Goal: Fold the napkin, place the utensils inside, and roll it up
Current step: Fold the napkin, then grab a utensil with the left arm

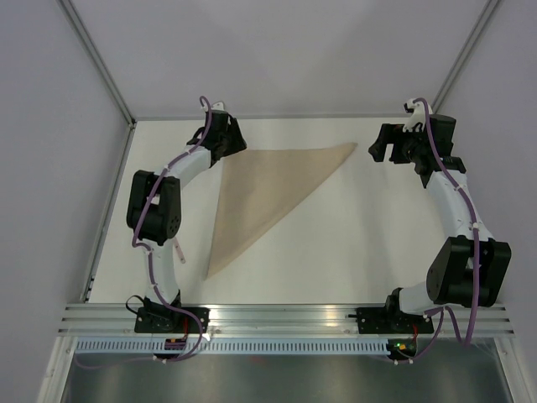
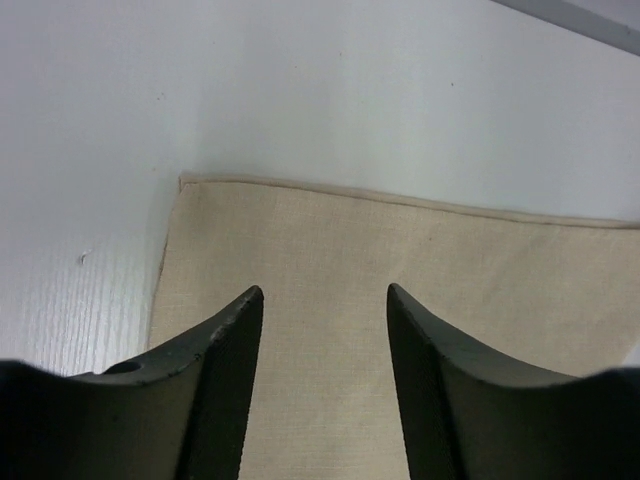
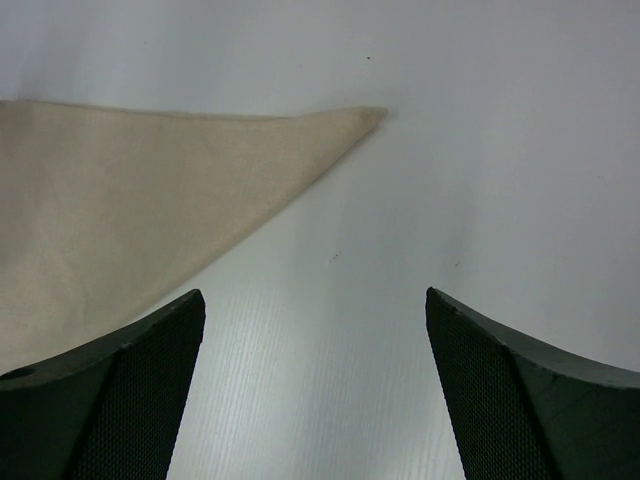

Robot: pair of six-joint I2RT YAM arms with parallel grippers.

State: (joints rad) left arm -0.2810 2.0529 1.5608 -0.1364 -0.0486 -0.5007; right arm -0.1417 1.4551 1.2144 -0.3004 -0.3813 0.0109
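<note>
I count one napkin (image 1: 260,197) and two arms. The left gripper (image 2: 325,290) hangs over the cloth's far-left corner, fingers apart and holding nothing. The right gripper (image 3: 315,295) hovers over the white table (image 1: 352,243) near the cloth's right tip, fingers wide apart. The napkin lies flat mid-table, a tan triangle.

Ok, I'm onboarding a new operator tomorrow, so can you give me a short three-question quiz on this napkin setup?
1. True or false: the napkin lies flat, folded into a triangle.
2. Which gripper hangs directly over the cloth? A) left gripper B) right gripper C) both
3. Fill in: the jaws of both grippers stand ___.

Key: 1 true. 2 A: it is over the napkin's far-left corner, while the other is over bare table beside the far-right tip. 3 open.
</note>
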